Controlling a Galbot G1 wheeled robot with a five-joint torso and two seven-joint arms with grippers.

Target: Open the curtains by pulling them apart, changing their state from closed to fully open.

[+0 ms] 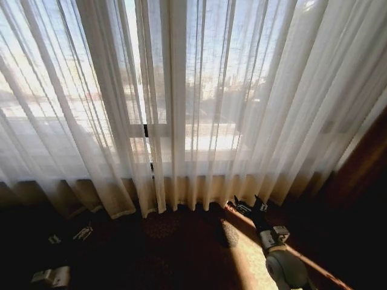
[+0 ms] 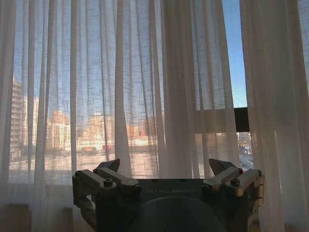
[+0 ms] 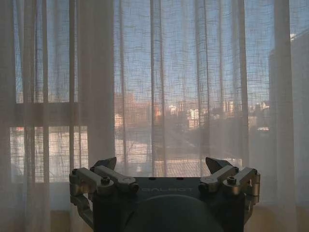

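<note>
The curtains [image 1: 199, 103] hang shut across the window, thin and see-through, falling in many soft upright folds to the dark floor [image 1: 181, 254]. Two panels meet near the middle, where a narrow slit shows the window frame [image 1: 146, 130]. The right gripper [image 1: 249, 205] is held level at window height, fingers spread apart and holding nothing, with the curtain in front of it. The left gripper [image 2: 165, 166] also faces the cloth, its fingers wide apart, short of the folds.

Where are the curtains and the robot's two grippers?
curtains [image 1: 199, 90]: head view, middle folds.
left gripper [image 2: 165, 166]: left wrist view, between its open jaws.
right gripper [image 3: 161, 164]: right wrist view, between its open jaws.
</note>
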